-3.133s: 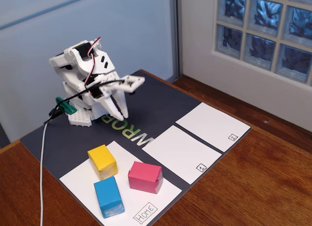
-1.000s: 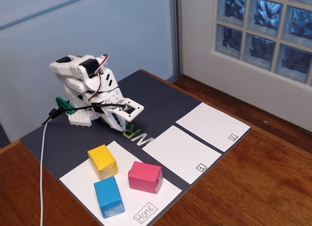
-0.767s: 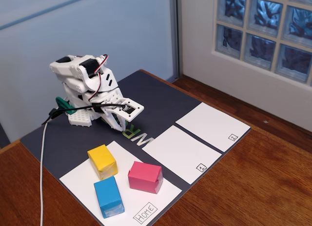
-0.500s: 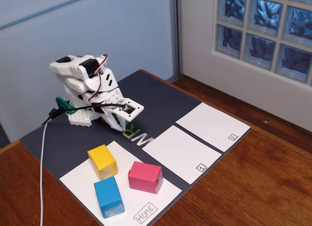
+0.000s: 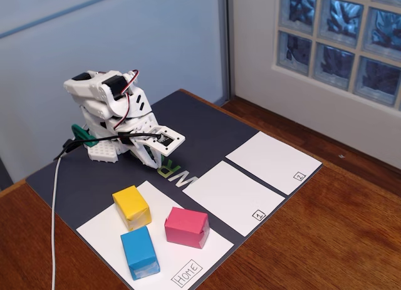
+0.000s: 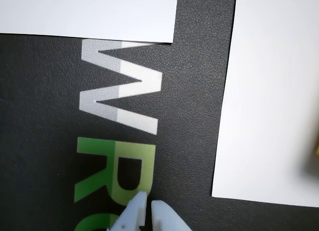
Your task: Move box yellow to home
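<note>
I see my white robot arm [image 5: 113,111] folded up low at the back of a dark mat [image 5: 207,124]. The mat lies on a brown wooden counter [image 5: 338,221].

In the wrist view, my pincer [image 6: 148,207] pokes in from the bottom edge. Its two white tips are pressed almost together, with only a thin slit between them. There is nothing in it. Under it I see big letters printed on the mat, some white [image 6: 122,89] and some green [image 6: 117,166].

The yellow box [image 5: 131,207] sits on the big white Home sheet [image 5: 100,237], near the sheet's back corner. The word "Home" [image 5: 187,272] is written in a little box at the front corner of that sheet. The yellow box is well apart from my pincer.

Two more boxes sit on the same sheet. The pink box [image 5: 187,227] is just to the right of the yellow one in the fixed view. The blue box [image 5: 140,252] is just in front of the yellow one. I cannot tell if the yellow box and the blue box touch.

To the right are two smaller white sheets. One is marked "1" [image 5: 233,196] and one is marked "2" [image 5: 272,161]. Both are bare.

A white cable [image 5: 54,208] runs from the arm down across the mat to the front edge of the fixed view.
</note>
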